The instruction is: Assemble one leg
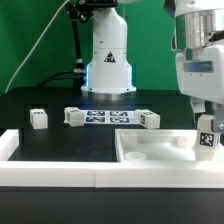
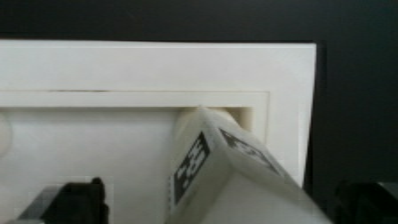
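Holding the gripper open around one leg point(image 1: 207, 137), fingers near its upper part, tagged face turned toward the exterior camera. Leg standing on its own in the tabletop point(image 1: 150, 150), at that piece's corner on the exterior view's right. Appearing, in the wrist view, as a tilted post point(image 2: 217, 160) leaning over the tabletop's point(image 2: 160, 65) inner recess, tag visible on its side, dark fingertips point(image 2: 71, 200) showing at either flank.

Judging progress: pick-up done, carry to the tabletop done. Remaining: gripping the leg in its corner seat and fixing it there. The leg's foot is resting in the tabletop; contact hidden by the rim in the exterior view. Tilt in the wrist view suggesting alignment not finished.

Lying unused beyond the tabletop, toward the robot base: three further legs point(image 1: 38, 119), two of them flanking the marker board point(image 1: 110, 117).
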